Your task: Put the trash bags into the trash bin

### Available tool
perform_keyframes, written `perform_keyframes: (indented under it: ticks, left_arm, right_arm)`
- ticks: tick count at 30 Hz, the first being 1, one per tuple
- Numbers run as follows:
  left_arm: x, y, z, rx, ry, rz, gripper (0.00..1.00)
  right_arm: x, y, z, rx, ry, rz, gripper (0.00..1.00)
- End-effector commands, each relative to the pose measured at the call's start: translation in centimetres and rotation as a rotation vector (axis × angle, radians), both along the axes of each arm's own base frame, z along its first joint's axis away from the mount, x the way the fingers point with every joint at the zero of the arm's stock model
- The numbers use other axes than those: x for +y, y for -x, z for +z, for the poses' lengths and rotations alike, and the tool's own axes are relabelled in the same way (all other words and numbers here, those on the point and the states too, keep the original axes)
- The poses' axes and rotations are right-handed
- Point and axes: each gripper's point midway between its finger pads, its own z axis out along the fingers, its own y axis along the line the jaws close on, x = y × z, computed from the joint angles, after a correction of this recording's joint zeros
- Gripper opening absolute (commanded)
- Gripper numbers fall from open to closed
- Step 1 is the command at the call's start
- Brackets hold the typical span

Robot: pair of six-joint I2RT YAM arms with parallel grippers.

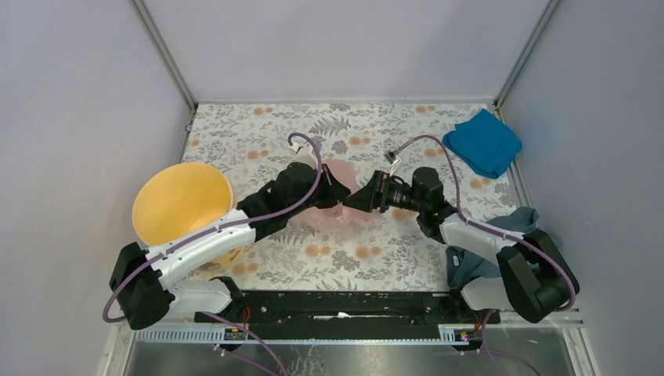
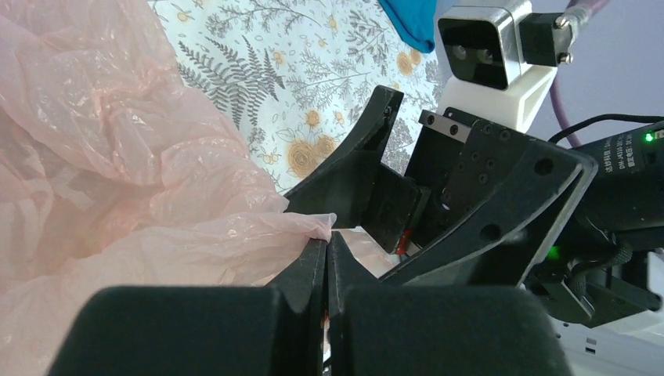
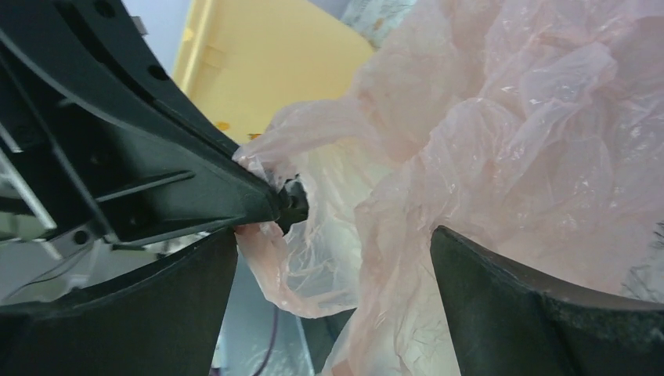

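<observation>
Left gripper [image 2: 326,244] pinched shut on a corner of the trash bag [image 1: 337,219], mid-counter, likely anchoring one lip. Right gripper [image 3: 333,249] spread around film opposite, not yet closed, probably to open it. Trash bin [image 1: 182,202] waits at left edge

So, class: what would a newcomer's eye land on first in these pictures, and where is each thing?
First, the crumpled pink bag in the middle of the table: the left gripper is shut on its edge and the right gripper gapes open around it. Next come the big yellow bin at the left edge and the bright blue cloth in the far right corner.
</observation>
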Motion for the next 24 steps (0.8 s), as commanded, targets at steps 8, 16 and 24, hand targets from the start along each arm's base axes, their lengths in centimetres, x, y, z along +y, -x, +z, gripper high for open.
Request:
perform_keyframes:
  ticks: [8, 16, 24]
  left_arm:
    - [-2.0, -0.1, 2.3, -0.003, 0.110, -0.045, 0.00]
    - [-1.8, 0.1, 2.2, 0.007, 0.106, -0.043, 0.00]
    - [-1.6, -0.1, 2.9, 0.000, 0.111, -0.028, 0.00]
  right_arm:
    - [0.2, -1.6, -2.1, -0.133, 0.215, -0.152, 0.96]
    - [1.8, -2.1, -2.4, -0.201, 0.261, -0.186, 0.99]
    - [1.4, -0.3, 0.4, -0.351, 0.094, -0.196, 1.00]
